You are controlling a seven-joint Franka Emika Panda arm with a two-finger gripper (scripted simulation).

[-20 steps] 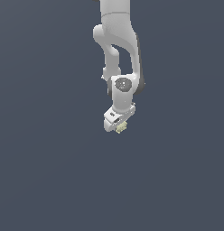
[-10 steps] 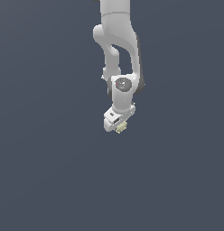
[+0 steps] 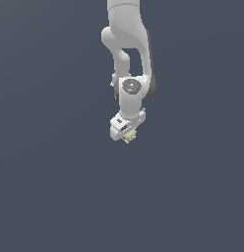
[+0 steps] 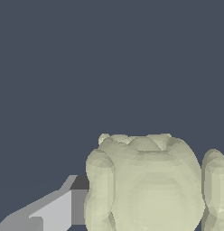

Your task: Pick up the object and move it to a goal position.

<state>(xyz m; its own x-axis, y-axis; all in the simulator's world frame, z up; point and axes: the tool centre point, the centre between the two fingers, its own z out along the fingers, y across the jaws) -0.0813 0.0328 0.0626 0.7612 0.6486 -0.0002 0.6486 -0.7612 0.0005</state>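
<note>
Holding unchanged: hand (image 3: 128, 136) still clamps object (image 3: 128, 138), no shift.

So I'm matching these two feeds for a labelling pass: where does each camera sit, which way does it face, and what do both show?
Exterior view: off the arm, well back, facing the white arm hanging from the frame's top; it shows the links, the wrist and the gripper with the pale object at its tip.
Wrist view: on the wrist, looking along the fingers; the lumpy object fills the foreground, one grey finger beside it.
Shared: the object, the gripper, and the plain dark backdrop.
</note>
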